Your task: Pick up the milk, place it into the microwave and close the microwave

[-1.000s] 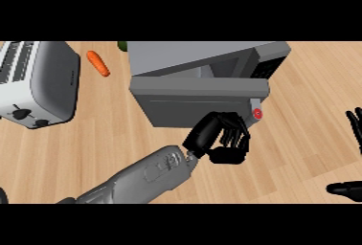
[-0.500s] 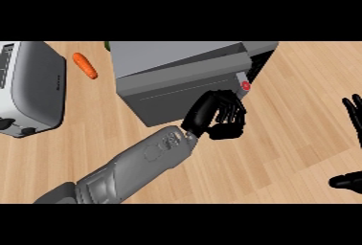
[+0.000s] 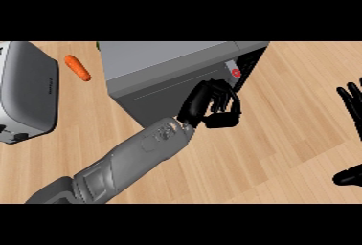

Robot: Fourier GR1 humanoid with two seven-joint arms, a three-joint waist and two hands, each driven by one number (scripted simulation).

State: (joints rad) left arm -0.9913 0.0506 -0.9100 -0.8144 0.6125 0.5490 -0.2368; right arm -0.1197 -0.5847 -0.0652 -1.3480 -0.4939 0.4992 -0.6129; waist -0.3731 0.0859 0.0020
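On the wood-plank counter (image 3: 283,139), the left hand (image 3: 210,106), curled around nothing, touches the boxy grey microwave (image 3: 159,64).

Views: one, the head view.
Position: at the robot's head, above the desk (image 3: 283,139).
Facing: steeply down onto the desk top; the left forearm (image 3: 134,160) enters from the lower edge.
Nearness: close; the microwave (image 3: 170,67) fills the upper middle, the toaster (image 3: 25,91) is cut by the left edge, the right robot hand (image 3: 351,98) by the right edge.
Mirroring: none; the view's right is the robot's right.
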